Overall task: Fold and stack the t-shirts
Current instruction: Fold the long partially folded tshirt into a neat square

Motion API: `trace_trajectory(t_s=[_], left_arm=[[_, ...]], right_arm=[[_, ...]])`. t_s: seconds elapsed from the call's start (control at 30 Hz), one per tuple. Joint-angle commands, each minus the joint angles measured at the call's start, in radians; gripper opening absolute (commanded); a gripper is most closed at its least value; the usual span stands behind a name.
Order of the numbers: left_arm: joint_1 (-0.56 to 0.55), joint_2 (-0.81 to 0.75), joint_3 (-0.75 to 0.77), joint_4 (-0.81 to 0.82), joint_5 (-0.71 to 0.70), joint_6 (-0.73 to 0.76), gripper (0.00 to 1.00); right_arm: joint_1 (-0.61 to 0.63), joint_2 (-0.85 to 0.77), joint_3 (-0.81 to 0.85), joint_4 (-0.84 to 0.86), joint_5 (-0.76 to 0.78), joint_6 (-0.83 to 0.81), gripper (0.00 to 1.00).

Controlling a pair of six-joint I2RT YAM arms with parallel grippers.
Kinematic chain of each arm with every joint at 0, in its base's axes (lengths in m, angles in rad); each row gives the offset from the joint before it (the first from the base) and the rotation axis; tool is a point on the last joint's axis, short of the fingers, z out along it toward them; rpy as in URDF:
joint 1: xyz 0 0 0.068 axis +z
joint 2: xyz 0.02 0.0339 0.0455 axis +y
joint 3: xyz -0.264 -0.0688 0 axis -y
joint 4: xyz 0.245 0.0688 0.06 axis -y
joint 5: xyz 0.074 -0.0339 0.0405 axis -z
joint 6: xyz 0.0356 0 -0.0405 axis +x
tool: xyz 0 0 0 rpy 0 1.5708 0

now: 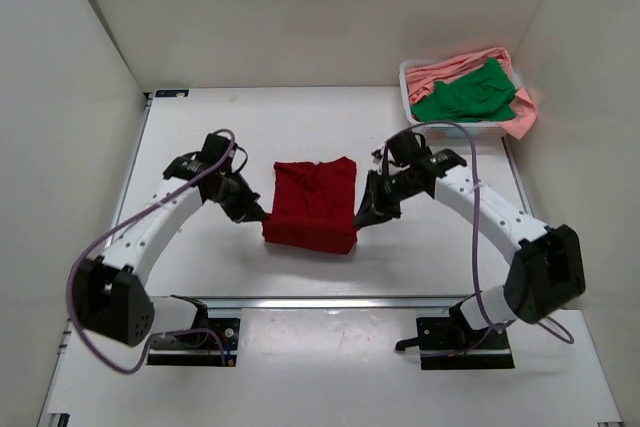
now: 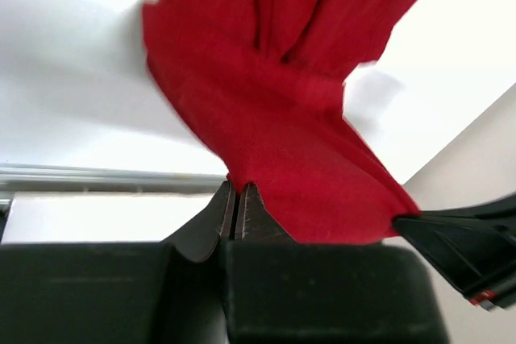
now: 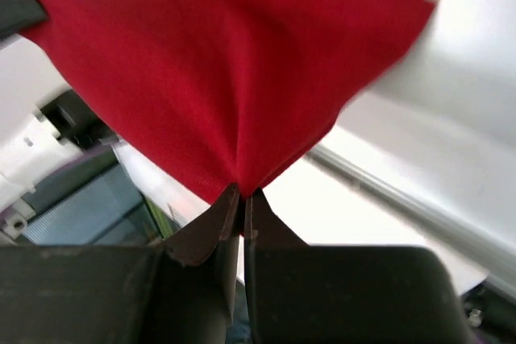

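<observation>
At the middle of the table point(image 1: 200, 127), seen from above, the dark red t-shirt point(image 1: 312, 205) is stretched between the two arms. The left gripper point(image 1: 262, 217) pinches its near left corner and the right gripper point(image 1: 360, 219) its near right one, while the far part seems to rest on the surface. The green t-shirt point(image 1: 465, 97) and the salmon pink t-shirt point(image 1: 450, 67) lie heaped in the white basket point(image 1: 408, 82) at the far right corner. If the arms travel at unequal pace, the cloth would skew and the fold land crooked.

From the left wrist, the left gripper point(image 2: 239, 199) is closed almost flush on a thin edge of the dark red t-shirt point(image 2: 282, 118), which fans upward from the tips. The bite looks shallow (only a sliver sits between the tips), so a sharp outward pull could drag it free and drop that side.

From the right wrist, the right gripper point(image 3: 242, 199) is likewise clamped tight on a gathered point of the dark red t-shirt point(image 3: 226, 62). The cloth pleats there, and if released like this it would probably leave a wrinkled, uneven corner for the stack.
</observation>
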Motion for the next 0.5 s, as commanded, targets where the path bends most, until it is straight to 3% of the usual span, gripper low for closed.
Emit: trace_trajectory(t_s=[0.0,0.27,0.3,0.33,0.43,0.47], left_arm=[[0.044,0.101,0.113,0.022,-0.005,0.067,0.0],[0.111,0.446,0.476,0.031,0.004,0.105,0.0],[0.119,0.508,0.511,0.04,-0.001,0.104,0.05],[0.123,0.573,0.573,0.048,0.001,0.102,0.2],[0.165,0.712,0.71,0.083,0.001,0.092,0.44],[0.176,0.73,0.757,0.112,-0.001,0.086,0.46]], right_arm=[[-0.059,0.093,0.13,-0.07,-0.021,-0.119,0.0],[-0.193,0.427,0.502,-0.037,-0.036,-0.15,0.0],[-0.202,0.458,0.556,-0.029,-0.036,-0.146,0.0],[-0.216,0.519,0.584,-0.016,-0.034,-0.143,0.0],[-0.245,0.676,0.771,-0.006,0.051,-0.132,0.2],[-0.259,0.727,0.856,-0.009,0.067,-0.127,0.25]])
